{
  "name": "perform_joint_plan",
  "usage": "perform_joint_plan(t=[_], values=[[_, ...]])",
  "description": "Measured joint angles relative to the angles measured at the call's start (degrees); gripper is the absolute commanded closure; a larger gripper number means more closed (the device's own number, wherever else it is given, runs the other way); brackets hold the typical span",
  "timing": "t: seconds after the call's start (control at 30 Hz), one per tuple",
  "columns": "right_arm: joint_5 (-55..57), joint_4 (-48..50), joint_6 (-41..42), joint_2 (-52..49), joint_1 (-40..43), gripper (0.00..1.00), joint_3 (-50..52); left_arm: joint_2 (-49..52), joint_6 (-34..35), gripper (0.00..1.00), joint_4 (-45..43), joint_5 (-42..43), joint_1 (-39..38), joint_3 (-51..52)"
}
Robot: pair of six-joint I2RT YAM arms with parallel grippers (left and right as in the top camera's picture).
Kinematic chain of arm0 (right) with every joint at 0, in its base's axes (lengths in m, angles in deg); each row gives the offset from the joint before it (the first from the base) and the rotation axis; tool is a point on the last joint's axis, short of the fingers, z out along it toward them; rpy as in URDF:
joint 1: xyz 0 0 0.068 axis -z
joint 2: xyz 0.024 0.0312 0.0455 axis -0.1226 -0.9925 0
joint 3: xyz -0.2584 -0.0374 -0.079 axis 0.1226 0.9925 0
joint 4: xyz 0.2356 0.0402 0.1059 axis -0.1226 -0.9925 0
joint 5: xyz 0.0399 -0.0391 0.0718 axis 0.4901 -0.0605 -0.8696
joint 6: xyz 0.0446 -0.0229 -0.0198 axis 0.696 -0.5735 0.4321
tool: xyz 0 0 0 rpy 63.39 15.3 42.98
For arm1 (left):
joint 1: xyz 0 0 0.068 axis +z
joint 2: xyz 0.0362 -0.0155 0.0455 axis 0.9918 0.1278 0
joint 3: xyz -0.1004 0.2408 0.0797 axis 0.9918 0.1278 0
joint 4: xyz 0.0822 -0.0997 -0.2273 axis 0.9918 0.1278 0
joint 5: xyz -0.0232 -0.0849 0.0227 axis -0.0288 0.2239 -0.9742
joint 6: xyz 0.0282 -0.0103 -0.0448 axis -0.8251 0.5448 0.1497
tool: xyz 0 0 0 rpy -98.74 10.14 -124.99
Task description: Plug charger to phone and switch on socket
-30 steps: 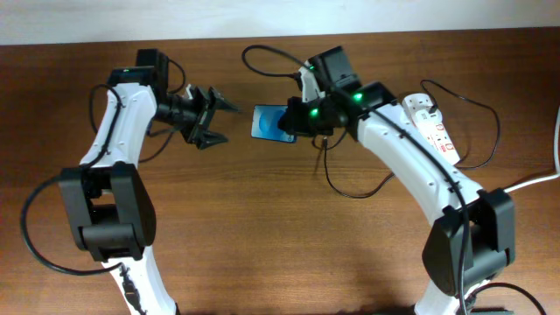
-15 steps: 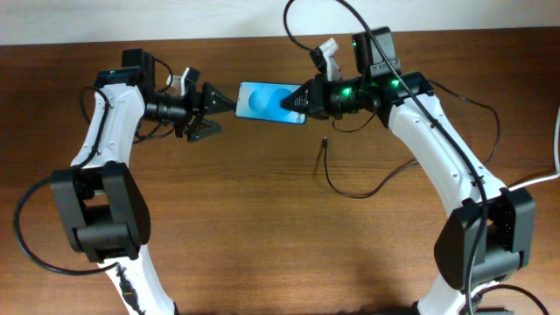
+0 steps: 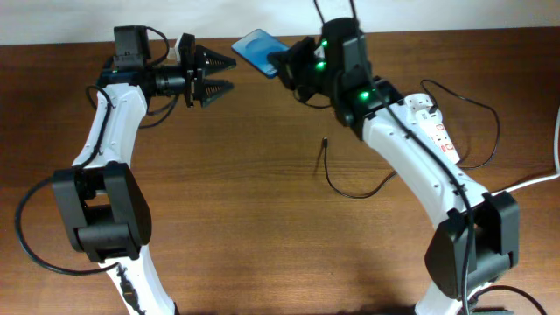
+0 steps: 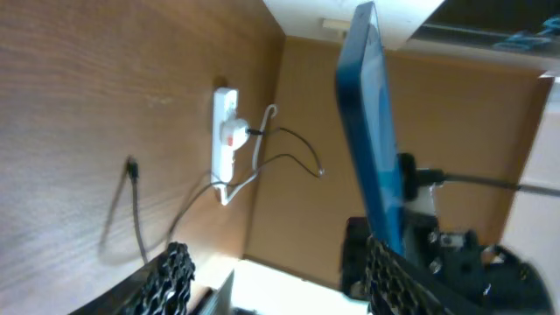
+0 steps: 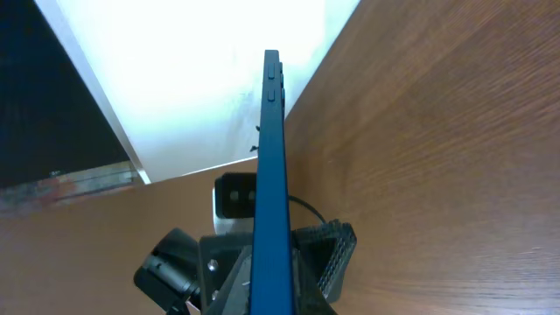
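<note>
The phone (image 3: 255, 50), blue screen up, hangs above the table's far edge with my right gripper (image 3: 283, 64) shut on its right end. In the right wrist view the phone (image 5: 269, 157) shows edge-on, clamped between the pads of my right gripper (image 5: 276, 255). My left gripper (image 3: 229, 73) stands open just left of the phone and touches nothing. From the left wrist the phone (image 4: 371, 149) rises beyond the right finger (image 4: 395, 278). The charger (image 3: 332, 179) lies loose mid-table, its plug tip (image 3: 324, 140) pointing away. The socket (image 3: 436, 128) lies at the right.
The socket's thick white cord (image 3: 534, 182) runs off the right edge. The thin black cable loops around the socket's far end (image 3: 477, 109). A pale wall borders the table's back edge (image 3: 437, 13). In the left wrist view the socket (image 4: 224, 131) and the cable tip (image 4: 131, 166) show far off.
My right arm has carried the phone up toward the table's back edge and turned it. My left gripper has followed toward the back, and its jaws stand a little narrower.
</note>
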Motion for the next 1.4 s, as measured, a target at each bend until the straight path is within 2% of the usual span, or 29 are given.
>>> perform_joint_plan(t=[0.1, 0.27, 0.43, 0.63, 0.93, 0.97, 1.03, 1.07, 1.1, 1.27, 1.33, 1.37, 1.4], values=[[3.41, 1.07, 2.19, -0.02, -2.34, 0.96, 0.0, 0.0, 8.17, 0.49, -4.15, 1.92, 0.07, -0.02], [6.29, 1.97, 3.41, -0.11, -3.5, 0.96, 0.0, 0.0, 15.13, 0.48, -6.47, 2.56, 0.11, -0.04], [5.86, 1.51, 3.41, -0.24, -6.08, 0.96, 0.02, 0.0, 20.0, 0.48, -10.91, 2.56, -0.22, -0.04], [4.31, 1.05, 3.45, -0.31, -5.35, 0.96, 0.02, 0.0, 21.35, 0.52, -11.37, 1.9, -0.22, -0.04], [2.27, 1.01, 3.41, -0.37, -6.21, 0.96, 0.0, 0.0, 23.56, 0.68, -11.39, 0.24, -0.22, -0.04], [2.29, 1.03, 3.43, -0.39, -6.47, 0.96, 0.0, 0.0, 23.69, 0.82, -11.41, 0.26, -0.22, -0.04], [2.71, 1.14, 4.22, -0.46, -6.75, 0.96, 0.0, 0.0, 24.35, 0.91, -11.28, 0.22, -0.22, -0.02], [2.43, 1.33, 6.93, -0.46, -6.71, 0.96, 0.02, 0.0, 25.92, 1.0, -11.47, 1.09, 0.02, -0.02], [2.27, 1.73, 10.12, -0.46, -6.88, 0.96, 0.0, 0.0, 27.34, 1.0, -11.61, 1.79, 0.42, -0.09], [2.27, 1.7, 11.1, -0.46, -6.91, 0.96, 0.0, 0.0, 27.65, 1.0, -11.56, 1.84, 0.42, -0.09], [2.27, 1.7, 11.13, -0.48, -6.91, 0.89, 0.0, 0.0, 27.65, 1.0, -11.56, 1.7, 0.44, -0.09], [2.32, 1.68, 11.04, -0.5, -6.91, 0.82, 0.02, 0.0, 27.65, 1.0, -11.56, 1.66, 0.44, -0.09], [2.47, 1.6, 10.23, -0.55, -6.93, 0.82, 0.0, 0.0, 27.61, 1.0, -11.43, 1.16, 0.33, -0.09]])
